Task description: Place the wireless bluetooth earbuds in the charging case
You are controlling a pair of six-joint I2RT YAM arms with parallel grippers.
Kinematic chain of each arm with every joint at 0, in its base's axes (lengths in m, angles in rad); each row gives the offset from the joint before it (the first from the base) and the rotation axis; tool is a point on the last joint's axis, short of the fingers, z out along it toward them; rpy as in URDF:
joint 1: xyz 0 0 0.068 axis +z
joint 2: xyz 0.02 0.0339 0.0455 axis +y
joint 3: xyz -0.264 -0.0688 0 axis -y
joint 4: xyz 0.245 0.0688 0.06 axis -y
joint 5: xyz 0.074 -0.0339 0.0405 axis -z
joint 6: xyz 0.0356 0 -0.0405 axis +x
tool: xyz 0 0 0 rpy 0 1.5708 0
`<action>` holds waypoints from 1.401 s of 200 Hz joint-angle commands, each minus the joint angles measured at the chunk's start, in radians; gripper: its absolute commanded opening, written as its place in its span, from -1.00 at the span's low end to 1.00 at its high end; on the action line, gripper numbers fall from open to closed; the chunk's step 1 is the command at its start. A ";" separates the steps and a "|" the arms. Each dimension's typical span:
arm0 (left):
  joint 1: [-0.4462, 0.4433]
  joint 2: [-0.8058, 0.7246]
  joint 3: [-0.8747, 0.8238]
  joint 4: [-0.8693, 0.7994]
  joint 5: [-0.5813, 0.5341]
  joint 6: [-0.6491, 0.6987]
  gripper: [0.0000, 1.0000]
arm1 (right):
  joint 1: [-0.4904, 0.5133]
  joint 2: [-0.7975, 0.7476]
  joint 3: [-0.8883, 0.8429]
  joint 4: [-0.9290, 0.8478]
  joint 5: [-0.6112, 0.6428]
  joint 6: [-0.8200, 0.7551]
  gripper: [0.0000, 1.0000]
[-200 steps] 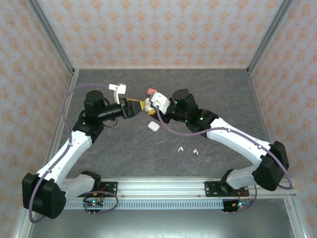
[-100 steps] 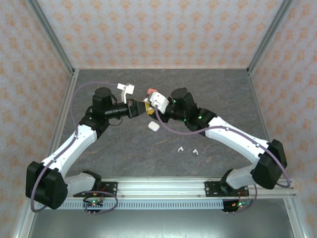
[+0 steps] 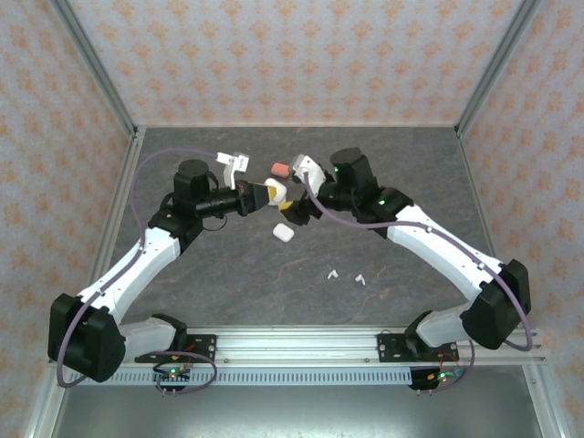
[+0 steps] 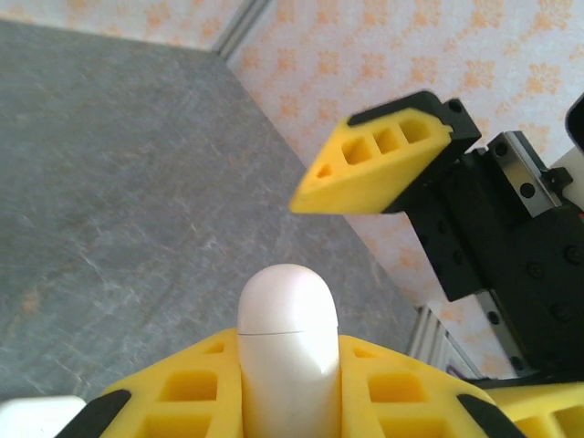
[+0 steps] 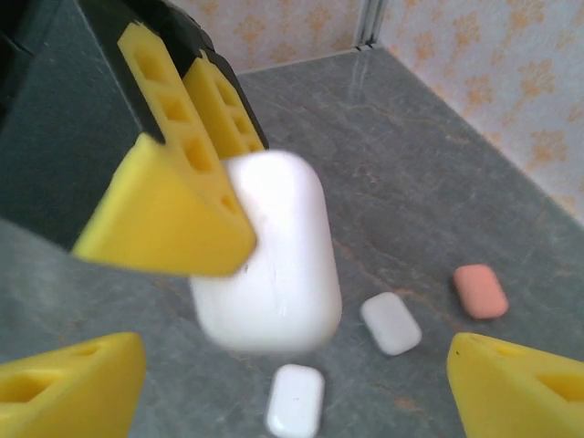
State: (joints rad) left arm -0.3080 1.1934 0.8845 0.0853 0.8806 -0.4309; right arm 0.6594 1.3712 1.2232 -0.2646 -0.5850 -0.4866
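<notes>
A white charging case (image 4: 287, 338) with its lid closed sits between my left gripper's (image 4: 287, 388) yellow fingers (image 4: 182, 401), which are shut on it above the table. From above, this case (image 3: 276, 191) is at the left gripper's (image 3: 265, 193) tip, just left of my right gripper (image 3: 294, 204). The right gripper (image 5: 292, 392) stands open, its fingers (image 5: 64, 383) wide apart around and below the held case (image 5: 274, 265) without touching it. Two tiny white earbuds (image 3: 333, 273) (image 3: 359, 279) lie on the table toward the front.
Other closed cases lie on the grey table: a white one (image 3: 283, 233) (image 5: 295, 400) under the grippers, another white one (image 5: 391, 322) and a coral-pink one (image 3: 280, 168) (image 5: 480, 291) behind. Patterned walls (image 3: 274, 55) enclose the table on three sides.
My left gripper has closed on the white case. My right gripper has opened, let go of it and drawn back slightly to the right.
</notes>
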 commanded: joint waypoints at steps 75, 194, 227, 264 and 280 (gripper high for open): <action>-0.085 -0.176 -0.166 0.316 -0.150 0.181 -1.00 | -0.145 -0.006 -0.027 0.277 -0.435 0.456 0.74; -0.121 -0.189 -0.149 0.291 -0.144 0.208 -1.00 | -0.127 0.053 0.001 0.242 -0.311 0.441 0.62; -0.123 -0.190 -0.148 0.283 -0.140 0.213 -1.00 | -0.142 0.067 0.032 0.217 -0.297 0.443 0.62; -0.122 -0.180 -0.147 0.277 -0.140 0.216 -1.00 | -0.147 0.082 0.062 0.192 -0.294 0.444 0.62; -0.124 -0.178 -0.146 0.270 -0.148 0.222 -1.00 | -0.153 0.072 0.061 0.186 -0.292 0.447 0.62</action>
State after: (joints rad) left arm -0.4194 1.0275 0.7177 0.3294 0.7242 -0.2352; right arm 0.5159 1.4502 1.2499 -0.0635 -0.8906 -0.0376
